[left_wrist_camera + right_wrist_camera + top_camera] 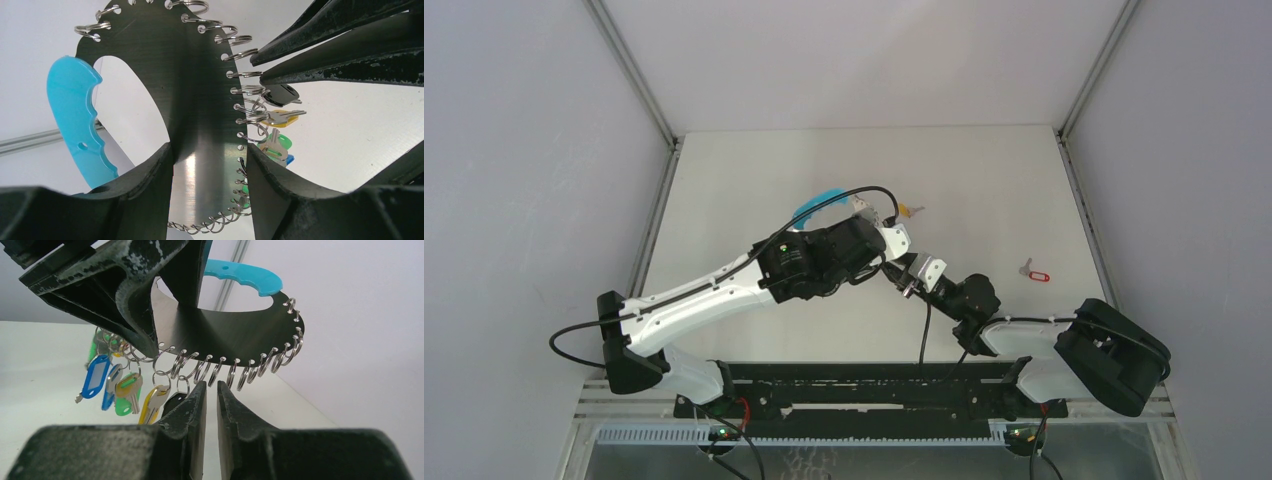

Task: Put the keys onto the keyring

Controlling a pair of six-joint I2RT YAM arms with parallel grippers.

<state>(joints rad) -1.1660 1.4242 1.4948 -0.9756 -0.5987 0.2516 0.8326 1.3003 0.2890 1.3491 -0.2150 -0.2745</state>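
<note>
The keyring (190, 75) is a dark grey plate with a cyan grip (75, 115) and a fringe of split rings. My left gripper (210, 150) is shut on the plate and holds it above the table. Keys with blue, green and yellow tags (120, 390) hang from its rings, and a black-headed key (172, 400) hangs beside my right gripper (211, 385). That gripper sits just under the ring fringe, its jaws a narrow slit apart with nothing between them. On the table lie an orange-yellow tagged key (911, 210) and a red tagged key (1034, 273).
Grey walls enclose the white table (984, 180) on the left, right and back. Both arms meet near the table's middle, the left gripper (879, 225) over the right gripper (906, 278). A black rail (864, 385) runs along the near edge.
</note>
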